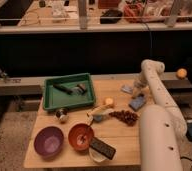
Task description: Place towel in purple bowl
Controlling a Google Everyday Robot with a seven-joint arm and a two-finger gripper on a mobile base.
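1. Low over the far right of the bench (121,137) hangs the hand (137,91); how far open it is cannot be told.
2. A blue cloth (137,103) lies just beside it.
3. The purple bowl (49,141) sits near left, beside the orange-red bowl (81,136).

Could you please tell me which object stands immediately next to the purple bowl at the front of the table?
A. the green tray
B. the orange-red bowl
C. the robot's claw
B: the orange-red bowl stands right beside the purple bowl near the table's front edge, while the claw hangs over the far right part of the table, well away from both bowls.
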